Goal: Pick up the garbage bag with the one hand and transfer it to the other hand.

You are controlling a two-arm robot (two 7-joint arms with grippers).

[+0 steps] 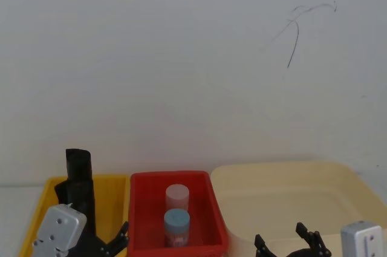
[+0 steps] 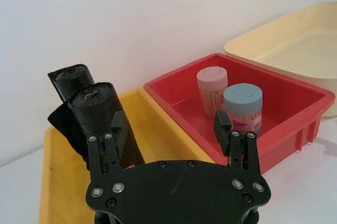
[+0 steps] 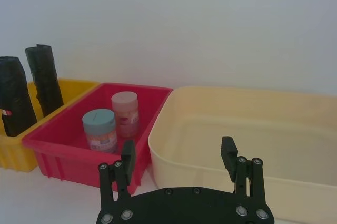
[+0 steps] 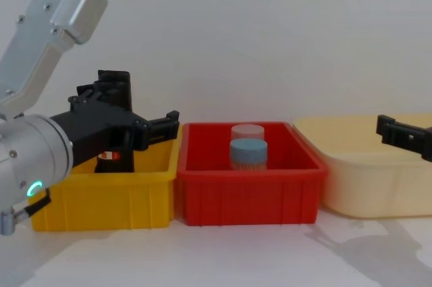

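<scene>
Left wrist view: nothing lifted yet. Left pincer (image 2: pixel 169 124), fingers spread, hovers at the yellow plastic bin (image 4: pixel 101 192) on the worktop's left side. Tightly rolled black plastic garbage bag with red-and-white label (image 3: pixel 13 95) stands upright inside, ungripped, beside a second black roll (image 3: pixel 45 76). Right pincer (image 3: pixel 178 150), spread, sits over the cream tub (image 3: pixel 237 91). Grasp, lift and handover are all still to do.

R gripper (image 3: pixel 178 151) fingers (image 3: pixel 128 156) apart, by cream bin (image 3: pixel 253 109); garbage bag (image 3: pixel 15 95) upright in yellow bin (image 3: pixel 15 154).

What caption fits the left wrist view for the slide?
Left gripper, open, poised before two upright black rolls in the yellow bin; red bin with two jars alongside.
</scene>
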